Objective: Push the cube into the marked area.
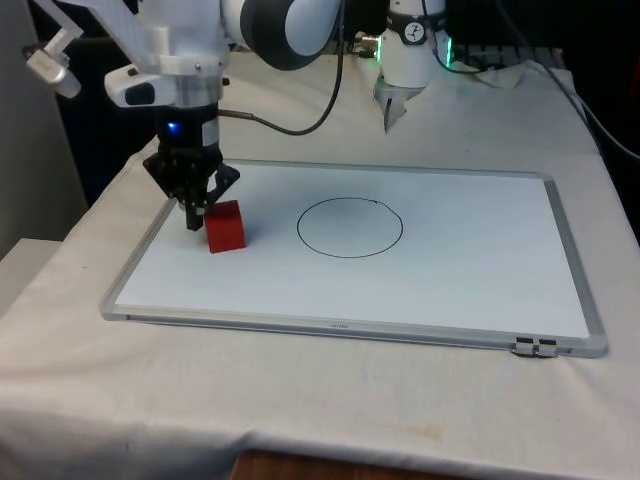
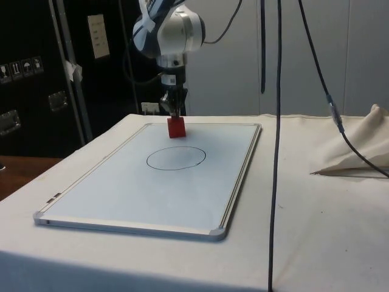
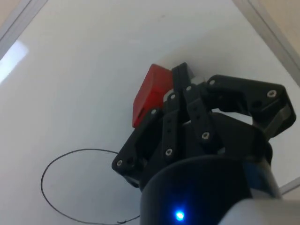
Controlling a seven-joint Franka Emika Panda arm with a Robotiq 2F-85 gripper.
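Cube (image 1: 225,226) red, no long axis, skewed to whiteboard (image 1: 480,280) edges | claw (image 1: 195,219) closed, empty, touching cube

place: lab | cues: cloth-draped table (image 2: 316,207), whiteboard (image 1: 470,290), hanging cables (image 2: 278,121), dark cabinets (image 2: 36,73)

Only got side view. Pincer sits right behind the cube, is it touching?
Observer: Looks so. Front view shows the pincer tip against the red cube, no gap visible.
Operator: Open or shut?
Observer: Shut. In the wrist view, both fingers are together.
Operator: Which face is it on?
Observer: The one on the front view's left, opposite the circle.
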